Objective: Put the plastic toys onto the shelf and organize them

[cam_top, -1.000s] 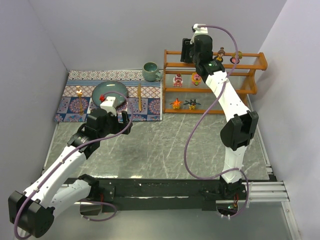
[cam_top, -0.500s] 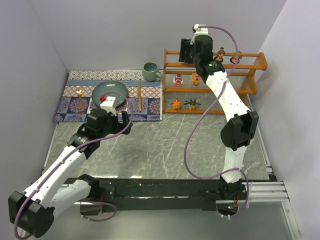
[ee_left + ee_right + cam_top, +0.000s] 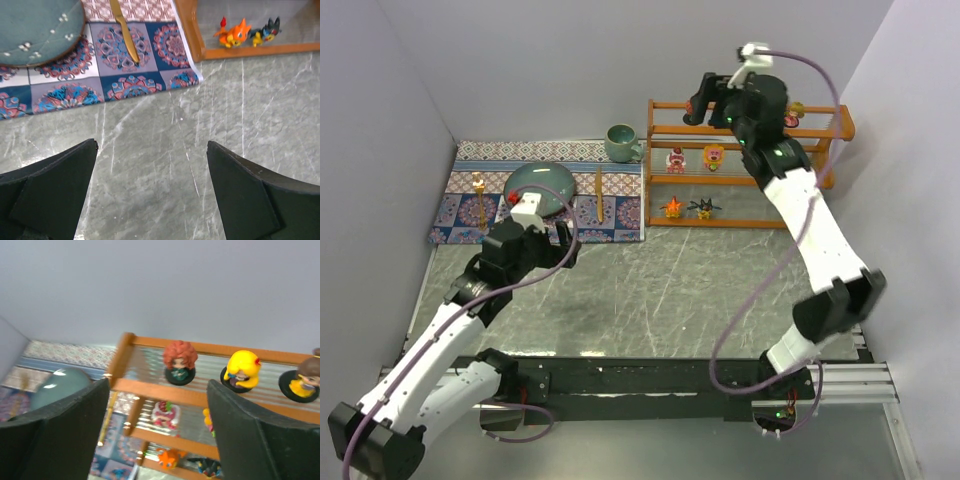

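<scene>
Looking down from the top camera, I am holding my right gripper above the left end of the shelf's top tier. My left gripper is hovering well apart from the shelf, over the near edge of the patterned mat.

Through my left wrist camera, my fingers are standing wide with nothing between them. The orange creature and the dark creature are sitting side by side on the shelf's bottom tier, ahead and to the right.

Through my right wrist camera, my fingers are spread and gripping nothing. The red-haired figure is standing upright on the top tier, straight ahead between them and a little below. The yellow-haired figure is just beside it, toward the shelf's right end. I am judging my right arm far nearer to that row, so any tidying of it is falling to that arm.
</scene>
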### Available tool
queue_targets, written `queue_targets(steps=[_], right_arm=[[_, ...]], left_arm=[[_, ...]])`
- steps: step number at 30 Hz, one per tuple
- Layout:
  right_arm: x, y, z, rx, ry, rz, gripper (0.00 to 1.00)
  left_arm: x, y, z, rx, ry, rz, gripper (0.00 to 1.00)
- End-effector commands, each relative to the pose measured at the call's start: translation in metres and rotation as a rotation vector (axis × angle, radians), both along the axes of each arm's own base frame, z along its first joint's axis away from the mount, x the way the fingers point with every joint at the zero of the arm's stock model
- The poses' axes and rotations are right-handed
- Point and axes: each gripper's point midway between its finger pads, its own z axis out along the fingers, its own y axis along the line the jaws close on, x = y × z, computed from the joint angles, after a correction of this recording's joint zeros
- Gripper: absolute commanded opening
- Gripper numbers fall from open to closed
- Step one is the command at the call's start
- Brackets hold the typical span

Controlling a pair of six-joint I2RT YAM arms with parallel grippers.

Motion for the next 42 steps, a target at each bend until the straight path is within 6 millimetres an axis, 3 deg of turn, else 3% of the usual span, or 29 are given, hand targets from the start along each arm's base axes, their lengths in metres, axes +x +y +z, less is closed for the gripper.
queue_targets(steps=[1,2,3,4,5,6,7,8,9,10,11,12,14,15,17,18,20,23,29,37,42], right_arm=[[-0.056,-0.011,0.052,0.076,-0.149,0.041,0.9],[-0.061,-0.014,0.028,0.066,-0.111,0.032,0.91],[-0.085,-0.024,0.043,0.081,-0.16,0.023,0.93],[-0.095,-0.034,0.044,0.089,-0.181,-0.01,0.94],[-0.1,-0.039,0.016,0.077,-0.136,-0.032,0.96],[-0.124,-0.051,0.028,0.096,-0.18,-0.056,0.99],[-0.134,-0.061,0.021,0.097,-0.176,-0.092,1.0],[-0.139,-0.067,-0.005,0.082,-0.135,-0.115,1.0],[-0.163,-0.078,0.004,0.103,-0.178,-0.132,1.0],[-0.172,-0.084,-0.005,0.101,-0.167,-0.15,1.0],[-0.178,-0.094,-0.029,0.09,-0.134,-0.195,1.0],[-0.201,-0.104,-0.023,0.118,-0.174,-0.214,1.0],[-0.216,-0.119,-0.054,0.108,-0.133,-0.271,1.0],[-0.236,-0.129,-0.049,0.135,-0.18,-0.288,1.0],[-0.249,-0.138,-0.075,0.122,-0.148,-0.317,1.0],[-0.264,-0.147,-0.073,0.15,-0.183,-0.343,1.0],[-0.273,-0.153,-0.092,0.161,-0.154,-0.365,1.0],[-0.291,-0.16,-0.099,0.202,-0.185,-0.38,1.0],[-0.322,-0.184,-0.098,0.231,-0.234,-0.458,1.0],[-0.337,-0.204,-0.113,0.312,-0.324,-0.547,1.0],[-0.352,-0.214,-0.105,0.363,-0.409,-0.566,1.0]], left_arm=[[-0.001,0.012,0.031,-0.043,-0.098,0.058,0.97],[-0.001,0.016,0.035,-0.045,-0.113,0.079,0.97],[-0.002,0.019,0.041,-0.052,-0.132,0.092,0.97],[-0.007,0.024,0.049,-0.068,-0.164,0.108,0.97],[-0.008,0.03,0.055,-0.073,-0.187,0.135,0.97],[-0.01,0.035,0.059,-0.08,-0.203,0.157,0.97],[-0.016,0.04,0.07,-0.099,-0.242,0.173,0.97],[-0.018,0.045,0.075,-0.112,-0.262,0.189,0.97],[-0.02,0.052,0.079,-0.118,-0.287,0.221,0.97],[-0.027,0.058,0.09,-0.14,-0.329,0.24,0.97],[-0.031,0.063,0.095,-0.153,-0.352,0.256,0.97],[-0.033,0.07,0.1,-0.161,-0.378,0.288,0.97],[-0.046,0.082,0.114,-0.194,-0.439,0.322,0.97],[-0.049,0.086,0.115,-0.203,-0.455,0.335,0.97],[-0.059,0.1,0.126,-0.24,-0.512,0.385,0.97],[-0.061,0.105,0.127,-0.249,-0.523,0.41,0.97],[-0.069,0.114,0.134,-0.275,-0.56,0.442,0.97],[-0.076,0.122,0.14,-0.303,-0.601,0.47,0.97],[-0.08,0.139,0.137,-0.316,-0.608,0.565,0.97],[-0.077,0.138,0.136,-0.315,-0.61,0.561,0.97],[-0.075,0.137,0.135,-0.311,-0.605,0.558,0.97]])
